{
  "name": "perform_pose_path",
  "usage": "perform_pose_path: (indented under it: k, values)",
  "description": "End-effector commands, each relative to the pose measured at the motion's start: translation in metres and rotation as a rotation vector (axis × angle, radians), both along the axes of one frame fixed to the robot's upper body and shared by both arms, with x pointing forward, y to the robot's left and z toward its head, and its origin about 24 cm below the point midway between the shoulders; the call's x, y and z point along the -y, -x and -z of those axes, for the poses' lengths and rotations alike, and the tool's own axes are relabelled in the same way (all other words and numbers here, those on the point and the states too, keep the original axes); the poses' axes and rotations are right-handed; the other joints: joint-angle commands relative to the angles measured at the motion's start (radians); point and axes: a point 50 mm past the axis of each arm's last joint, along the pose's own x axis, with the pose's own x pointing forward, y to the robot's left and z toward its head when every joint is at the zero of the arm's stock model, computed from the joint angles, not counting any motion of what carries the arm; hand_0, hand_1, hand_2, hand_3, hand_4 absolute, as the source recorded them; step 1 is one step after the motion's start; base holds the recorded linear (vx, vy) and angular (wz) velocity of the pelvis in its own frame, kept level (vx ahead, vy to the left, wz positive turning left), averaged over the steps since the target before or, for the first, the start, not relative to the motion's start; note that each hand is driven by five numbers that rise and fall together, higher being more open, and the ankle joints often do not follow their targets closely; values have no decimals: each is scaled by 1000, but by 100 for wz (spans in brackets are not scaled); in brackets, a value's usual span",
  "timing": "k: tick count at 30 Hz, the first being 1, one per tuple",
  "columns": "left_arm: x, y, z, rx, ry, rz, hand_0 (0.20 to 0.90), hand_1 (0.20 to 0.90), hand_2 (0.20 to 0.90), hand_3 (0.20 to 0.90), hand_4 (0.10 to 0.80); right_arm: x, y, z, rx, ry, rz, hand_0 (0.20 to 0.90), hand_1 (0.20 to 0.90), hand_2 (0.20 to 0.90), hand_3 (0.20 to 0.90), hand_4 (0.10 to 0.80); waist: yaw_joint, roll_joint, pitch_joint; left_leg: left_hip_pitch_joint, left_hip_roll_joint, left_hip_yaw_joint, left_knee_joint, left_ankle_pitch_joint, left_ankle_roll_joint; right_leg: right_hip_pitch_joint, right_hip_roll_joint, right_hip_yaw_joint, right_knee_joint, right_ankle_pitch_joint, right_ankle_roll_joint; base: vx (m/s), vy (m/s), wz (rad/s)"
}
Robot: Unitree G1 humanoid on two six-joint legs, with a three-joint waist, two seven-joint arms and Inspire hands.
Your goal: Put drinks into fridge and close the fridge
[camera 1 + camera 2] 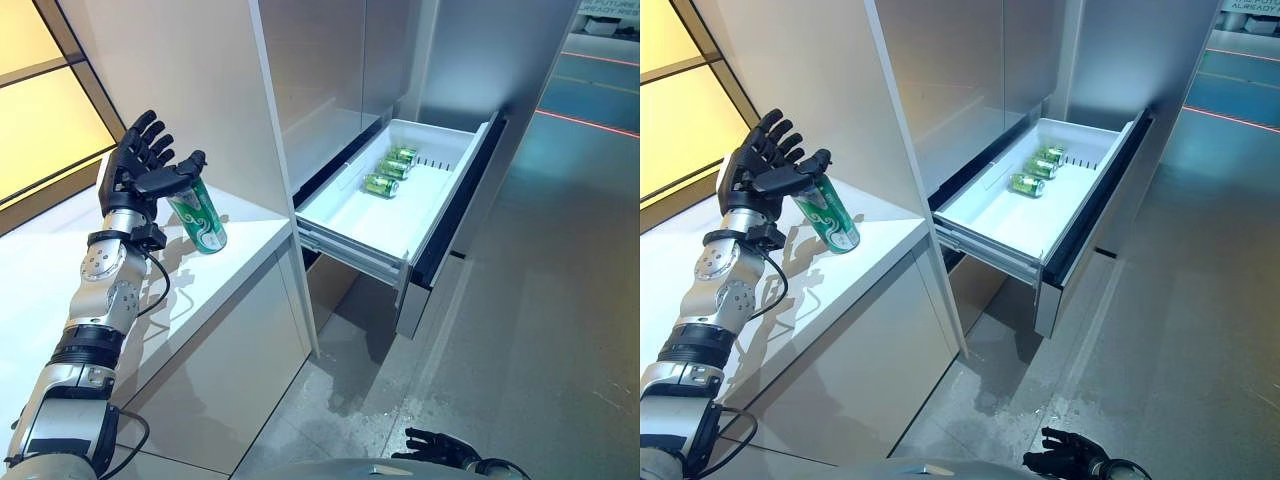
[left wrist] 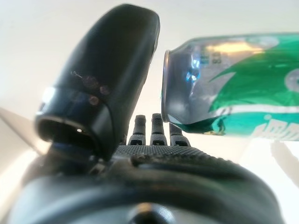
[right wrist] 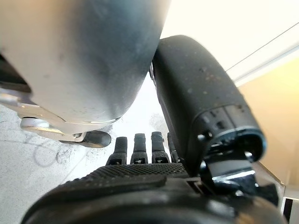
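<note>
Right hand (image 1: 440, 445) low by the floor, fingers loose, empty | green can (image 1: 197, 219) upright on white desk (image 1: 240, 250), its top under left hand's (image 1: 135, 170) thumb, fingers straight – likely mid pickup or release | fridge drawer (image 1: 395, 235) open, three cans (image 1: 392, 170) inside

Bright, even light; wrist close-ups blurred
</note>
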Motion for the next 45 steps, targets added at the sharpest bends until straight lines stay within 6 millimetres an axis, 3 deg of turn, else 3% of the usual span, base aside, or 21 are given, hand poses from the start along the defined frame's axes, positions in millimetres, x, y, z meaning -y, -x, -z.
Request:
perform_pose_path:
  k: [1, 30, 45]
  values:
    - [4, 2, -78, 317, -90, 43, 900, 900, 900, 900, 800, 16, 23, 0, -82, 28, -56, 900, 900, 900, 900, 800, -9, 16, -24, 10, -38, -8, 37, -125, 19, -52, 10, 9, 122, -104, 55, 0, 0, 0]
    - [-9, 1, -26, 87, -155, 10, 900, 900, 900, 900, 800, 16, 21, -1, -75, 28, -44, 900, 900, 900, 900, 800, -6, 10, -10, 11, -39, -6, 45, -128, 22, -47, 9, 3, 123, -104, 56, 0, 0, 0]
    - [-10, 0, -17, 60, -138, 3, 900, 900, 900, 900, 800, 15, 21, 0, -77, 28, -39, 900, 900, 900, 900, 800, -8, 11, -7, 14, -38, -2, 46, -130, 23, -46, 7, 1, 127, -106, 57, 0, 0, 0]
